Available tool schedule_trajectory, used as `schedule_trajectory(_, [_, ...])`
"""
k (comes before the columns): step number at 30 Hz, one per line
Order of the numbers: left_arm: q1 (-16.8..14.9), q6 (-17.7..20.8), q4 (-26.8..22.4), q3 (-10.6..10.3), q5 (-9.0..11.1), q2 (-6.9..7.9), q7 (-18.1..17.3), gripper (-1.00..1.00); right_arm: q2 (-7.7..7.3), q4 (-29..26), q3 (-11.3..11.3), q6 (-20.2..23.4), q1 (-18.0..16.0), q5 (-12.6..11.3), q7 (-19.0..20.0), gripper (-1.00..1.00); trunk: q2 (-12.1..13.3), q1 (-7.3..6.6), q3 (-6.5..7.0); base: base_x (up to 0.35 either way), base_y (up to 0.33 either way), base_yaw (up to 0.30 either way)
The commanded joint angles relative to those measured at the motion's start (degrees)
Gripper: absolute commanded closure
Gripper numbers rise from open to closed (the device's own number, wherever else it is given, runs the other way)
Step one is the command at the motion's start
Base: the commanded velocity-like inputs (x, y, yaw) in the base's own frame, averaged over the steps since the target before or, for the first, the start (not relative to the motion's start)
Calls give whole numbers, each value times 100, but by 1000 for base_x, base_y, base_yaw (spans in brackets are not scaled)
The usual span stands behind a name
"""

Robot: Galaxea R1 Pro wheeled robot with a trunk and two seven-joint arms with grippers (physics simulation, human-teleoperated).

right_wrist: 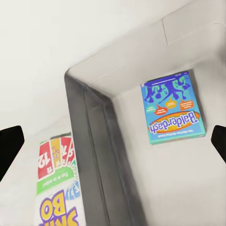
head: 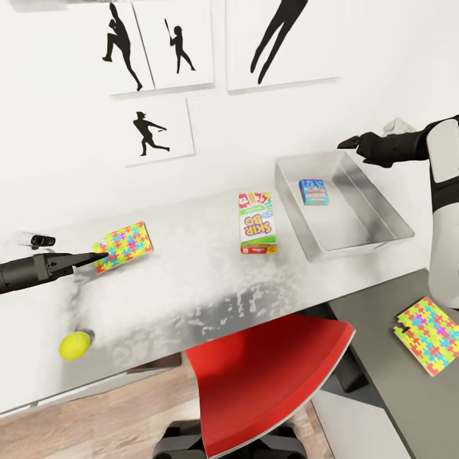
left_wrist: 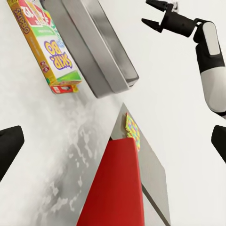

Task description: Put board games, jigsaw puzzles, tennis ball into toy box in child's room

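On the near left of the table (head: 210,299), the left gripper (head: 95,257) is spread wide with nothing held, its tips at the left edge of a jigsaw puzzle (head: 123,246) whose long axis runs left-right. Farther right, the right gripper (head: 347,143) hovers released over the toy box (head: 376,204), where the blue game (head: 313,191) lies.

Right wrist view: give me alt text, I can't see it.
A blue Balderdash board game box lies flat inside the light grey toy box. Outside its wall, the green-white Skip-Bo box with a red band lies on the pale table. Dark fingertips frame both edges, spread apart.
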Motion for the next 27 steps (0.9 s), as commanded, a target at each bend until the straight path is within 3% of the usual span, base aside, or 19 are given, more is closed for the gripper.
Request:
schedule_trajectory(1, [-3, 61, -1, -3, -5, 2, -23, -100, 1, 0, -14, 24, 3, 57, 57, -100, -9, 4, 2, 0, 0, 0])
schedule_trajectory(17, [-73, 61, -1, -14, -5, 22, -23, -100, -6, -13, -38, 24, 118, 64, 57, -100, -9, 4, 155, -98, 0, 0])
schedule_trajectory(27, [-82, 61, 5, -16, -5, 37, -23, -100, -9, -12, -53, 24, 131, 59, 57, -100, -9, 4, 250, -97, 115, 0])
